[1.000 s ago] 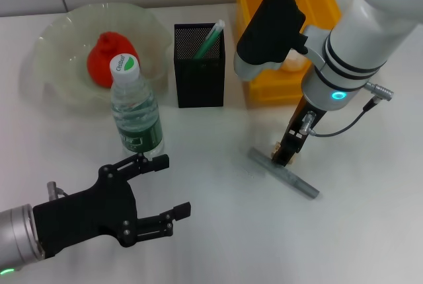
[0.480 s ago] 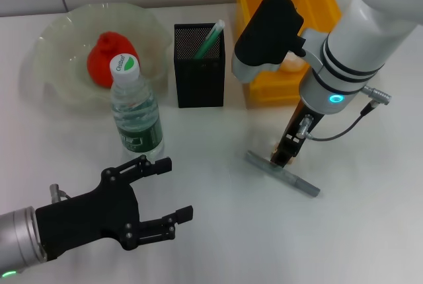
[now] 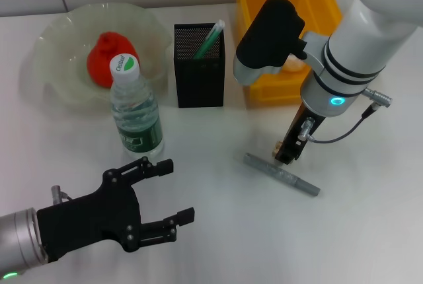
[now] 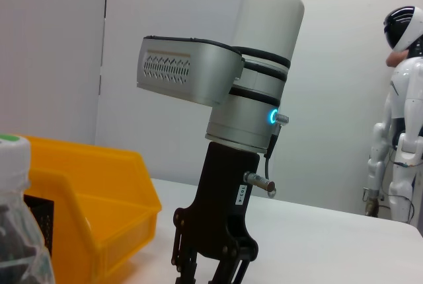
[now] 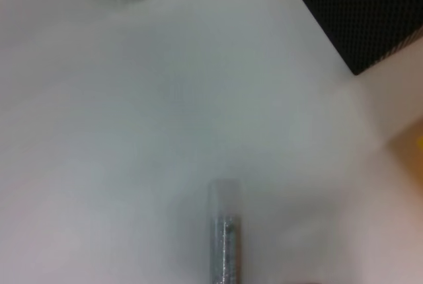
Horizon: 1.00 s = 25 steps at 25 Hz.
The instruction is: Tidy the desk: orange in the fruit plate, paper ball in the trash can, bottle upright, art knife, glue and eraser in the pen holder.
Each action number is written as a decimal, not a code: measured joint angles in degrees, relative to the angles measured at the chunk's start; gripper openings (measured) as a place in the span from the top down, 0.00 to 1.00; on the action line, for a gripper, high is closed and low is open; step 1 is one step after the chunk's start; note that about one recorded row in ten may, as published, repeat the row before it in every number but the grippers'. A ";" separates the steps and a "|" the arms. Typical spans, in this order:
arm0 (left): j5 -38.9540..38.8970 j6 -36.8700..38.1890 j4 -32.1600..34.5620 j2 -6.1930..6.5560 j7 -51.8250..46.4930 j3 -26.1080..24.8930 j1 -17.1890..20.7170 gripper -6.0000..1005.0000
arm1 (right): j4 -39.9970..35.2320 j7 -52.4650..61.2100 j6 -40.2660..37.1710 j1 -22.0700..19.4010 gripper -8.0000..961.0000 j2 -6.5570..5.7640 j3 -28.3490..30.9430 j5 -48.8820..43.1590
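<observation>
The orange (image 3: 104, 59) lies in the pale-green fruit plate (image 3: 59, 39) at the back left. In front of the plate the bottle (image 3: 137, 113) stands upright. A green-capped stick pokes out of the black mesh pen holder (image 3: 198, 76). The paper ball (image 3: 295, 63) shows in the yellow trash can (image 3: 277, 6). The grey art knife (image 3: 281, 174) lies flat on the table. My right gripper (image 3: 285, 154) hangs just behind the knife, with a small tan bit, the eraser (image 3: 278, 145), against its tip; whether it is held is unclear. My left gripper (image 3: 176, 189) hovers open at the front left, holding nothing.
The right arm's white forearm and black wrist housing (image 3: 271, 30) overhang the trash can's front wall. In the left wrist view the right gripper (image 4: 213, 257) stands beside the trash can (image 4: 86, 198). In the right wrist view the art knife (image 5: 225, 238) lies near the pen holder (image 5: 370, 6).
The right gripper has lifted slightly up and to the right, off the art knife. The knife has turned a little on the table. My left gripper has drifted slightly forward.
</observation>
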 joint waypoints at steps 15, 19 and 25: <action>-0.01 0.10 -0.07 -0.09 0.00 0.13 -0.02 0.16 | 1.00 -0.79 0.33 0.08 0.73 -0.04 0.65 0.07; -0.01 0.07 -0.08 -0.09 0.00 0.37 -0.07 0.16 | 0.72 -0.84 0.21 -0.04 0.73 -0.08 0.67 0.58; -0.01 0.18 -0.08 -0.08 0.00 0.41 -0.09 0.16 | -5.21 -0.88 -3.25 -1.31 0.73 -0.22 4.36 0.79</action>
